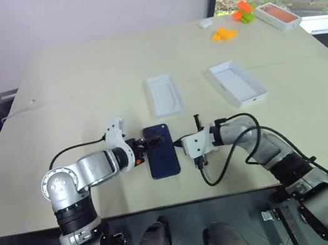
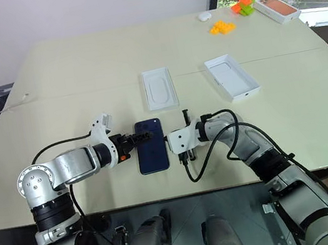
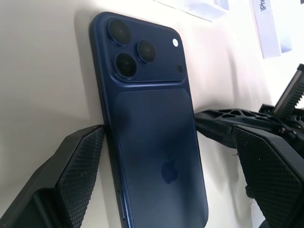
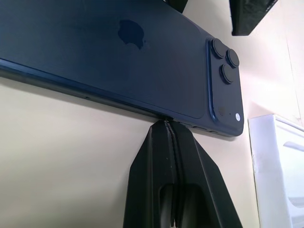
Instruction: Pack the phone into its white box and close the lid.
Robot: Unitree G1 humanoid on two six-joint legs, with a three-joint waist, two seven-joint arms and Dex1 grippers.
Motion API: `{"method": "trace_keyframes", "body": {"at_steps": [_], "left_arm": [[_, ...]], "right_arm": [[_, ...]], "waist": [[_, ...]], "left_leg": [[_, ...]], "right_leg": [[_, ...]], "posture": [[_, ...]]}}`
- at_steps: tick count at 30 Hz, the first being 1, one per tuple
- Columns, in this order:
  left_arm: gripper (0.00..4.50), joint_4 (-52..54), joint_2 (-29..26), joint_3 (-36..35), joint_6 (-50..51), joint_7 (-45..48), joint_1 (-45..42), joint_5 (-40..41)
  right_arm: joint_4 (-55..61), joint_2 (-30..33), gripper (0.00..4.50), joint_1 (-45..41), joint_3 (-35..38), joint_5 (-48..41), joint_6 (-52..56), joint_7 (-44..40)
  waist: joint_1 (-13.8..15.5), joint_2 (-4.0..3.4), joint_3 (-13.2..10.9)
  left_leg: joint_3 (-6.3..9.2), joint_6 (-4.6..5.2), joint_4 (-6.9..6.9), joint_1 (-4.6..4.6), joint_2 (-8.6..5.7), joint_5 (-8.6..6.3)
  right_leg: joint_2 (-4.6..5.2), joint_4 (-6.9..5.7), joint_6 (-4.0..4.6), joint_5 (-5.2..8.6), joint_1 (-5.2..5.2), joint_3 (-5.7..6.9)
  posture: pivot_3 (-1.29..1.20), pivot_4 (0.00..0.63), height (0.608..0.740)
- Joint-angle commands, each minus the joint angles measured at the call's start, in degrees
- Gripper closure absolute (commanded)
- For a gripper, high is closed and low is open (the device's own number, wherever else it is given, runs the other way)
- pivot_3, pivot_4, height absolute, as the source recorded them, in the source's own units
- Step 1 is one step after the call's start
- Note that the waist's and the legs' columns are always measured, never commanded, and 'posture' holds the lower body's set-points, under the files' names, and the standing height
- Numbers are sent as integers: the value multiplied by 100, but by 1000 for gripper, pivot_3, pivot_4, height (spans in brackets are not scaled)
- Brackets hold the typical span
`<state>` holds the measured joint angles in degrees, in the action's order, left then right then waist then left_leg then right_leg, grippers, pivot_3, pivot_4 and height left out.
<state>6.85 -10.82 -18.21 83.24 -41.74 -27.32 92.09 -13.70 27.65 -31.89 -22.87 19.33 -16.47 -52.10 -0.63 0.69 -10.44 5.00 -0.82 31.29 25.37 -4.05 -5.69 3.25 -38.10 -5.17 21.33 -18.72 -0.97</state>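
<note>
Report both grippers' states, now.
Left gripper: open, fingers astride the phone, holding nothing.
Right gripper: shut, empty, tips against the phone's edge.

- The phone point(image 1: 161, 151) is dark navy blue with a glossy back; its camera cluster has black lenses, and a darker logo sits mid-back.
- The white box point(image 1: 238, 83) is plain white inside and out; the second white tray point(image 1: 164, 94) beside it is also white, with a faint pale inset.
- The surface point(image 1: 79, 74) is a pale cream-beige.
- The left gripper point(image 3: 171, 156) has black fingers point(image 3: 78, 166) with a fine cross-hatched diamond texture on the pads.
- The right gripper point(image 4: 167, 133) has smooth black fingers.
- The far box point(image 1: 278, 15) is white with an orange-red top.
- The small blocks point(image 1: 224, 34) are orange; the neighbouring pieces point(image 1: 245, 13) are red-orange and lime green.
</note>
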Motion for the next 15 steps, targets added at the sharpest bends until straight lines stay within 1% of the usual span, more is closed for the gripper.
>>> {"method": "trace_keyframes", "body": {"at_steps": [1,4,7,12,15], "left_arm": [[0,18,-130,617,-528,-185,70,916],[0,31,-360,945,-1039,-368,50,1388],[0,-16,-588,1204,-1329,-329,143,1528],[0,24,-706,1453,-2009,-454,115,1966],[0,74,-760,1619,-2262,-559,38,2049]], "right_arm": [[82,-145,4468,-3,-157,-40,5,7],[108,-145,4468,16,-145,-69,39,-5],[134,-137,4468,24,-149,-81,51,-13],[125,-105,4468,31,-144,-88,58,-25],[140,-109,4468,36,-147,-96,77,-36]], "waist": [[3,1,0],[14,3,-2],[12,4,-3],[21,8,-5],[22,9,-5]], "left_leg": [[-1,0,-1,0,0,0],[-1,0,-4,1,0,0],[-1,0,-4,1,-1,0],[-3,1,-4,1,-1,0],[-3,1,-4,1,-1,0]], "right_leg": [[0,1,0,0,0,0],[1,2,0,0,-1,0],[2,3,2,1,-2,0],[4,5,19,10,0,-1],[5,9,20,11,1,-1]], "posture": [[0,150,740],[0,150,740],[0,150,740],[0,150,740],[0,150,740]]}}
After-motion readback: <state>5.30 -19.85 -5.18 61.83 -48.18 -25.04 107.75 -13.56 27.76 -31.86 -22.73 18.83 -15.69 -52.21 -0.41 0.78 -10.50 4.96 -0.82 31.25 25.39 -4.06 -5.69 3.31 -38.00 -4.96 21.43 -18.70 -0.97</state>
